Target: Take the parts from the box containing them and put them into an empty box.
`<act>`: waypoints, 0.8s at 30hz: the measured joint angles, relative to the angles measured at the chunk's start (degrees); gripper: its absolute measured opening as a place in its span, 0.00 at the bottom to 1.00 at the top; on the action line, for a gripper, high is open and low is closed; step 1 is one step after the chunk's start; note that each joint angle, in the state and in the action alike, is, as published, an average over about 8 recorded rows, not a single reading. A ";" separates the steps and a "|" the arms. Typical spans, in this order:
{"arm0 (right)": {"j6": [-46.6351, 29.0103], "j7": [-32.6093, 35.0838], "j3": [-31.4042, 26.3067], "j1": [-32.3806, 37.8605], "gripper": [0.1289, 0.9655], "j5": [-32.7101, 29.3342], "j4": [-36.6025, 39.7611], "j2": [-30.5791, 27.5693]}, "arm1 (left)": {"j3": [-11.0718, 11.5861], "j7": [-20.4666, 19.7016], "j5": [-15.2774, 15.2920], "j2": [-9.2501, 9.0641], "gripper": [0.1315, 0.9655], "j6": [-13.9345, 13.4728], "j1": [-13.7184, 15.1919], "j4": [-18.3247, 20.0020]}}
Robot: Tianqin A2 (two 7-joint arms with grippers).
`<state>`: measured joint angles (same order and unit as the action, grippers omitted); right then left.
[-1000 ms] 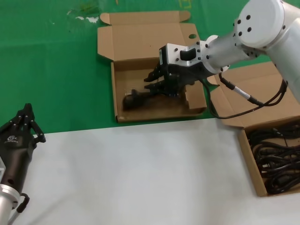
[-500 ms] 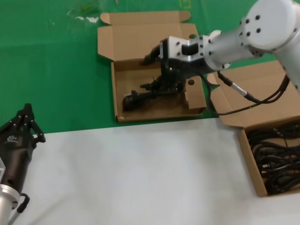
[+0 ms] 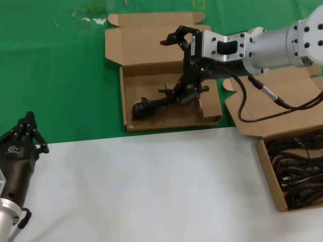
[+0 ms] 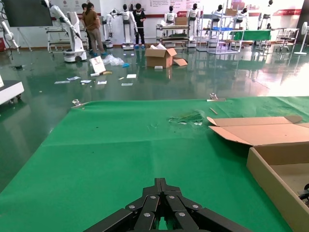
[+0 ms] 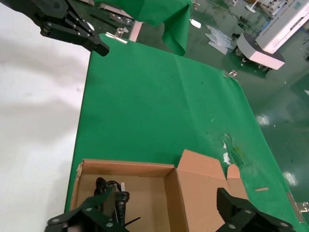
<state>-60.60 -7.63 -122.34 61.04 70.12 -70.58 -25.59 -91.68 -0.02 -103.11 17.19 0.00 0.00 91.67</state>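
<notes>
The parts [image 3: 295, 169], light, floppy cords, fill the near-right box [image 3: 275, 194]; one coil [image 3: 161, 102] lies in the far box [image 3: 126, 108]. Best taken mid-bundle. Right gripper [image 3: 184, 65] hangs released above it; left gripper [image 3: 22, 133] idle, clenched, near left.

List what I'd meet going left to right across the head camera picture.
Left claw at the left edge → box with holes holding one black cord → right claw, open above that box → plain box full of cords at the right edge.
</notes>
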 joint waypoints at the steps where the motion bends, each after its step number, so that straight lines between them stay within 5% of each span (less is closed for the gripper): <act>1: 0.01 -0.01 0.02 -0.04 0.63 0.01 -0.08 -0.04 | 0.00 0.00 0.00 0.00 0.01 0.00 0.00 0.00; 11: 0.21 -0.01 0.16 -0.29 0.85 0.12 -0.23 -0.06 | 0.00 0.00 0.00 0.00 0.03 0.00 0.00 0.00; 24: 7.30 0.89 3.74 -7.42 0.97 3.99 -2.68 0.93 | 0.00 0.00 0.00 0.00 0.15 0.00 0.00 0.00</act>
<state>-53.29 -6.74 -118.60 53.62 74.11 -73.26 -24.65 -91.68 -0.02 -103.11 17.19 0.00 0.00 91.67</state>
